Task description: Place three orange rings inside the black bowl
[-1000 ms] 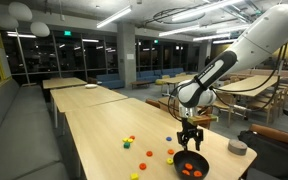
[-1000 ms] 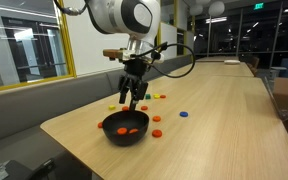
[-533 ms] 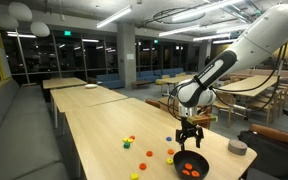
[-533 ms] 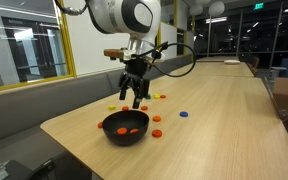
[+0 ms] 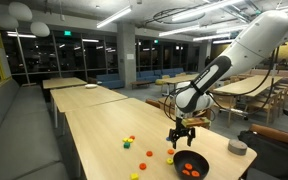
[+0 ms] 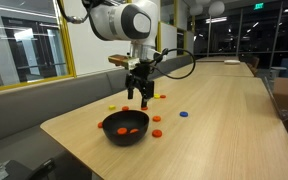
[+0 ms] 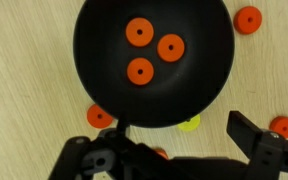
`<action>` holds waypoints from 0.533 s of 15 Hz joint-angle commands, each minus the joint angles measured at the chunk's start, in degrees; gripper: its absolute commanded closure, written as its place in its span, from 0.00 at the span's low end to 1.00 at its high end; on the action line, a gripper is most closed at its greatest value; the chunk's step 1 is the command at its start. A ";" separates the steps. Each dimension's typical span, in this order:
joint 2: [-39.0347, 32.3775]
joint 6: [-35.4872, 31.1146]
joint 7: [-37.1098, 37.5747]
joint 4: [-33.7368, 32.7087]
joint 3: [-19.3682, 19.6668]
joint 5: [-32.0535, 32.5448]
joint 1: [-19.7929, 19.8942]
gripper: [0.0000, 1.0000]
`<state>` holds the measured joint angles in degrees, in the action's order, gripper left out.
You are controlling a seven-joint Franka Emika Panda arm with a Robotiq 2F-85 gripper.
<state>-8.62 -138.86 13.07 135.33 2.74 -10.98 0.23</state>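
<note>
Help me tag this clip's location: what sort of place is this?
Probably an office or campus cafeteria at night: rows of long wooden tables, a cushioned wall bench, an exit sign and dark windows.

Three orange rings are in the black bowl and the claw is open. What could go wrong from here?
The open gripper hangs above the black bowl. A low sideways move might knock the rim and spill the three orange rings. Loose orange pieces also lie on the table right beside the bowl, so grabbing one more would put too many in.
</note>
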 commanded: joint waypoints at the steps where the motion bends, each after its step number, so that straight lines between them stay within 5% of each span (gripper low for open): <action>1: -3.82 -6.76 0.97 -1.39 -0.63 0.38 -0.29 0.00; 8: -11.75 -13.03 1.33 -5.94 0.11 2.53 -1.02 0.00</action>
<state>-16.94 -149.93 13.13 132.71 2.47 -10.26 -0.19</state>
